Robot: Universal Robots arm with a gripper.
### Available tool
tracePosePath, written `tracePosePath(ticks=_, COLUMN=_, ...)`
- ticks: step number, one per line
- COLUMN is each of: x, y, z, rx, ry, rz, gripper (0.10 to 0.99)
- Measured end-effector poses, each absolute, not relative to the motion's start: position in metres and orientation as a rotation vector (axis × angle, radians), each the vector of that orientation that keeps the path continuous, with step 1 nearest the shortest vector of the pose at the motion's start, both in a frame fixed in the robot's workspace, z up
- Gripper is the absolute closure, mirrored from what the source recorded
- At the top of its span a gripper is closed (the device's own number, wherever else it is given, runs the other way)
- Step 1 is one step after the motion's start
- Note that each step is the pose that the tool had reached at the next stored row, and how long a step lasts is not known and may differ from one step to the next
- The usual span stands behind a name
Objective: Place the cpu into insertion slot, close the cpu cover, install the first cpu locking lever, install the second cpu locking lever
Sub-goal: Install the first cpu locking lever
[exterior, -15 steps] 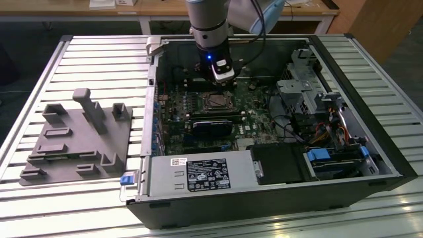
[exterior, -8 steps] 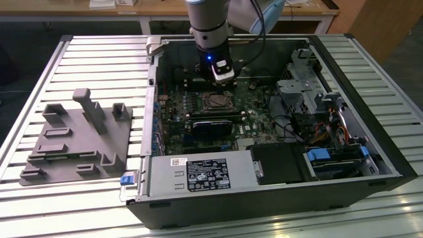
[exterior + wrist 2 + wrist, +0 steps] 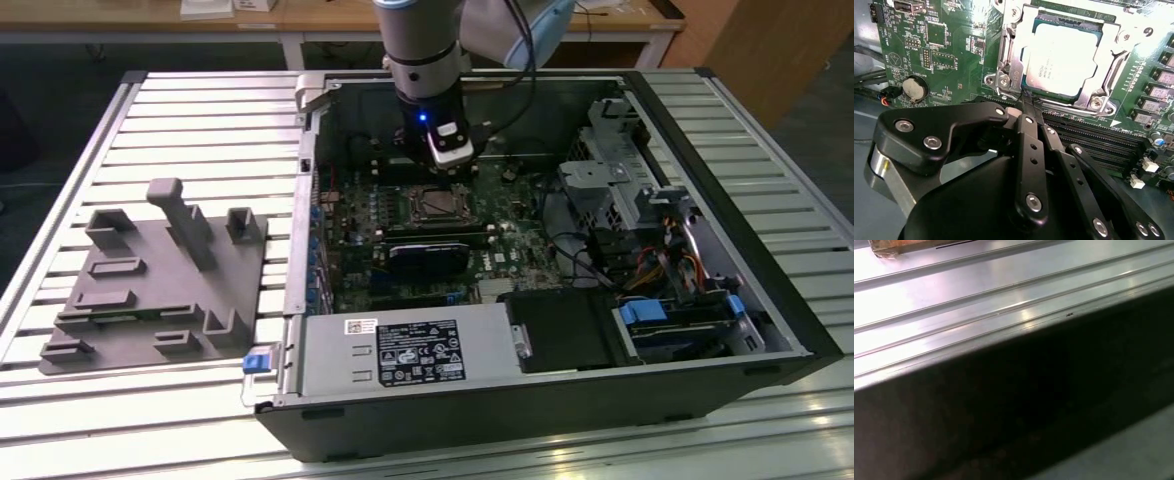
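In the second wrist view the cpu, a square chip with a silvery top, sits in its socket on the green board. The cpu cover, a grey metal frame, lies flat around it. A thin metal lever runs along one side of the frame. My gripper is shut, its black fingers pressed together, with the tips at the socket's edge beside a screw corner. In the exterior view the gripper hangs inside the open computer case, just behind the insertion slot.
A grey fixture plate with upright pegs lies on the slatted table at the exterior view's left. Inside the case are a black module, the power supply and a drive cage. Memory slots and a coin battery flank the socket.
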State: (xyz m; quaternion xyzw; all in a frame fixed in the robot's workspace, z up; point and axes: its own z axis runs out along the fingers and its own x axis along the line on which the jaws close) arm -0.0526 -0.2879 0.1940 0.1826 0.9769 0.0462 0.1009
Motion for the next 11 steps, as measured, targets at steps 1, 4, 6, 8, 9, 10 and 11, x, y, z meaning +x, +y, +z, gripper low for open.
tracePosePath(ticks=1, x=-0.0526, y=-0.2881, z=0.1940, rx=0.540, ry=2.886, rz=0.136, gripper=0.980)
tracePosePath(ticks=4, x=-0.0526, y=-0.2887, z=0.1940, rx=0.540, ry=2.886, rz=0.136, gripper=0.980)
tracePosePath(ticks=6, x=-0.0526, y=-0.2890, z=0.1940, rx=0.540, ry=2.886, rz=0.136, gripper=0.980)
tracePosePath(ticks=8, x=-0.0526, y=-0.2893, z=0.1940, rx=0.539, ry=2.886, rz=0.136, gripper=0.980)
tracePosePath(ticks=9, x=-0.0526, y=-0.2895, z=0.1940, rx=0.539, ry=2.886, rz=0.136, gripper=0.980)
tracePosePath(ticks=10, x=-0.0526, y=-0.2896, z=0.1940, rx=0.539, ry=2.886, rz=0.136, gripper=0.980)
tracePosePath(ticks=11, x=-0.0526, y=-0.2897, z=0.1940, rx=0.539, ry=2.886, rz=0.135, gripper=0.980)
